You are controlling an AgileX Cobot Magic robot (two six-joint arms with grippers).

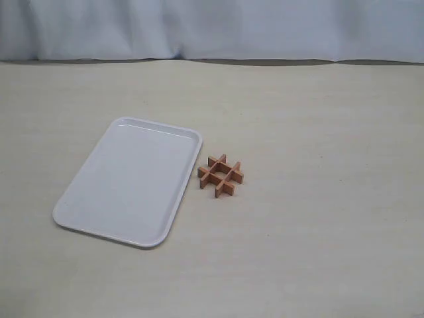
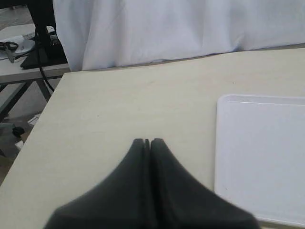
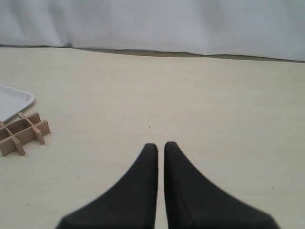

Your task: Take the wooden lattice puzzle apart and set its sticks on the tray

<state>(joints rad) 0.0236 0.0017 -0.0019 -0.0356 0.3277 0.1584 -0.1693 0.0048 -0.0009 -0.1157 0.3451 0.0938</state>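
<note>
Exterior view, tray axis: the tray (image 1: 126,182) lies flat on the table (image 1: 318,225), its long axis slanting from near left to far right
Exterior view, tray look: white, rounded corners, low raised rim
Exterior view, puzzle place: the wooden lattice puzzle (image 1: 220,175) lies flat on the table just beside the tray's right long edge, near its far right corner, with a small gap between them
Exterior view, puzzle heading: turned askew, so both pairs of sticks (image 1: 228,180) run diagonally to the table's far edge
Exterior view, puzzle look: reddish-brown hash shape, assembled, far smaller than the tray
Exterior view, count: one tray, one puzzle, four sticks crossing two over two
Exterior view, backdrop: white cloth (image 1: 212,26) hangs behind the table
Left wrist view, left gripper (image 2: 147,141): black fingers pressed together at the tips, holding nothing, above bare table
Left wrist view, tray: two corners and much of the tray show beside the gripper
Right wrist view, right gripper (image 3: 160,145): fingers almost together, a thin slit between them, nothing held
Right wrist view, puzzle: whole, off to one side, well apart from the fingertips, close to a tray corner
</note>
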